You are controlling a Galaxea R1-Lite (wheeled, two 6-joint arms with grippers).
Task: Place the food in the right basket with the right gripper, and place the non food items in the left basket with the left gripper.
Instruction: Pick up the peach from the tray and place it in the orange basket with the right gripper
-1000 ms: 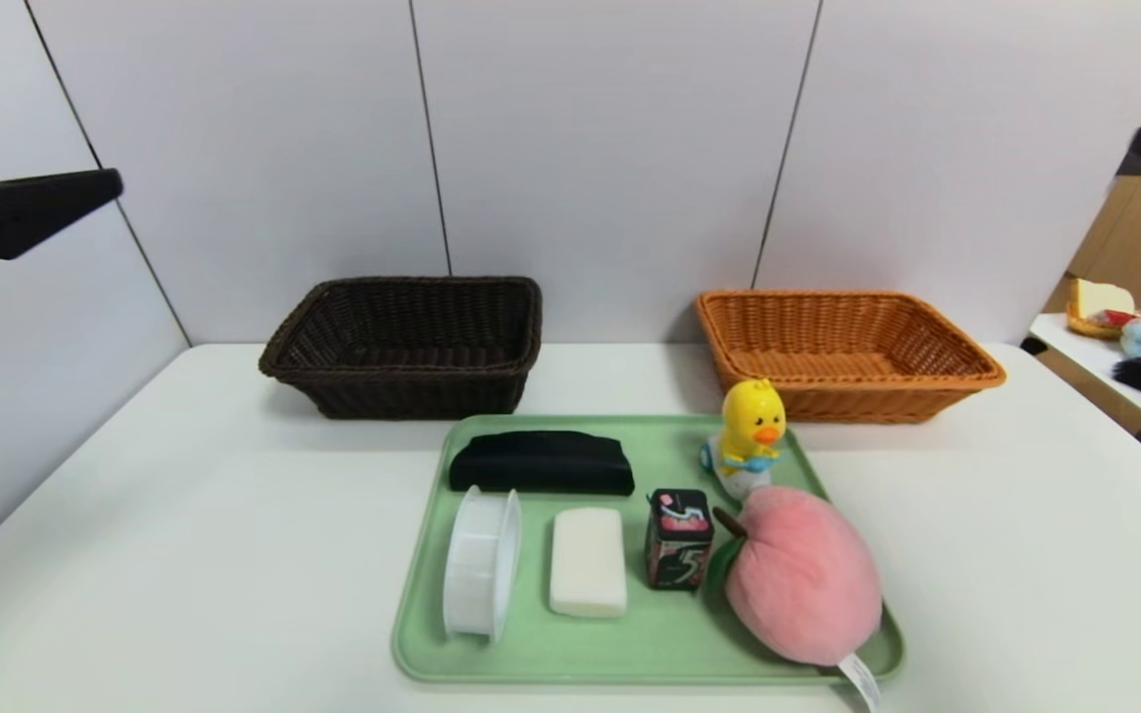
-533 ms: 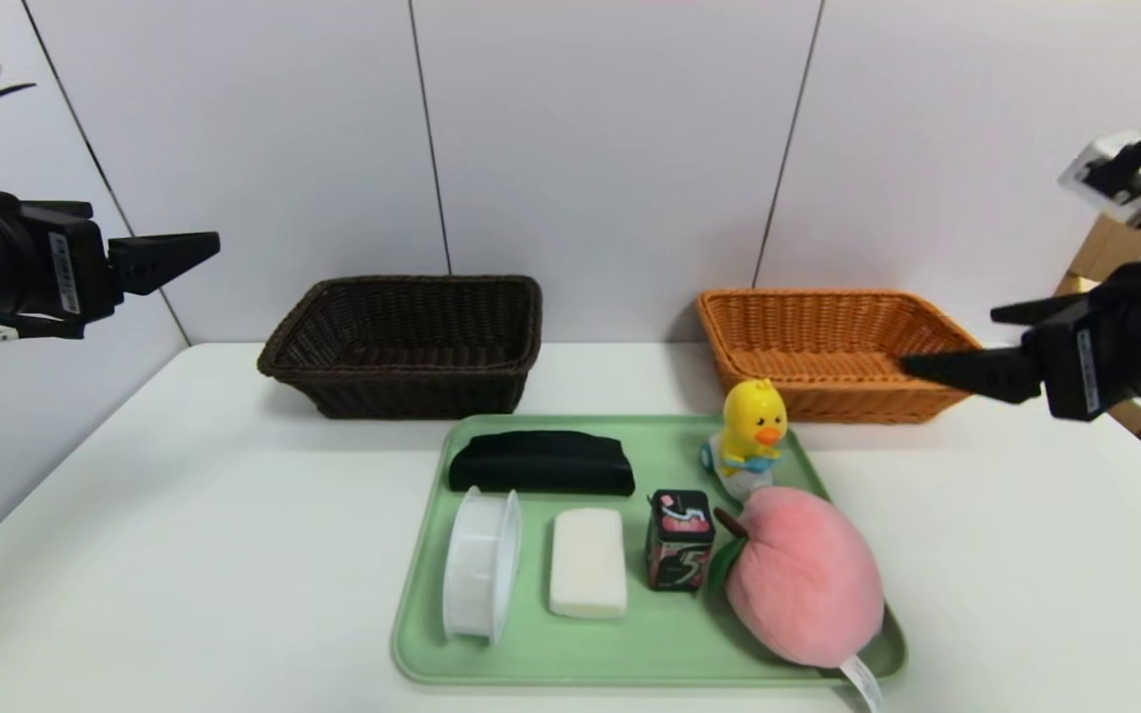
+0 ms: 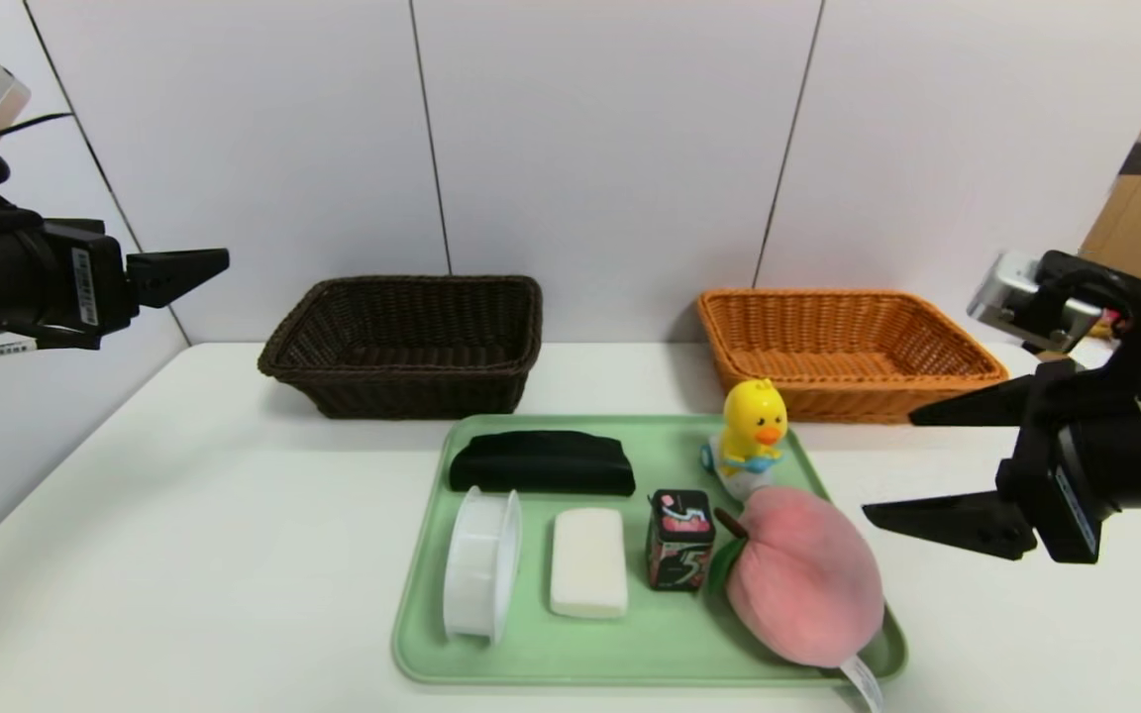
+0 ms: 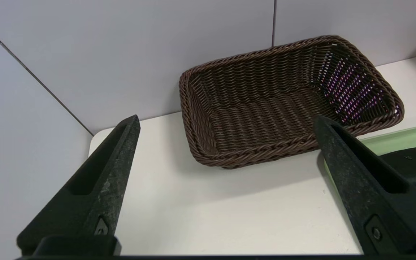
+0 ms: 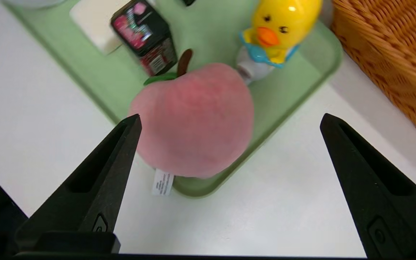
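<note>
On the green tray (image 3: 650, 649) lie the pink plush peach (image 3: 803, 579), a black canister (image 3: 679, 540), the yellow duck toy (image 3: 751, 431), a white ribbed container (image 3: 479, 574), a white bar (image 3: 587, 561) and a black pouch (image 3: 541, 462). My right gripper (image 3: 888, 465) hangs open just right of the peach, above the table. In the right wrist view the peach (image 5: 193, 119) lies ahead of the open right gripper (image 5: 229, 115). My left gripper (image 3: 214, 262) is raised at far left, open, facing the dark brown basket (image 4: 287, 101). Both the dark basket (image 3: 407, 342) and the orange basket (image 3: 843, 347) hold nothing.
The baskets stand against the white back wall, the tray in front of them on the white table (image 3: 184, 515). A side table (image 3: 1115, 366) with odd items lies at far right.
The right arm has come in from the right, dropped lower and neared the peach, fingers wide. The left gripper has edged a little further into view.
</note>
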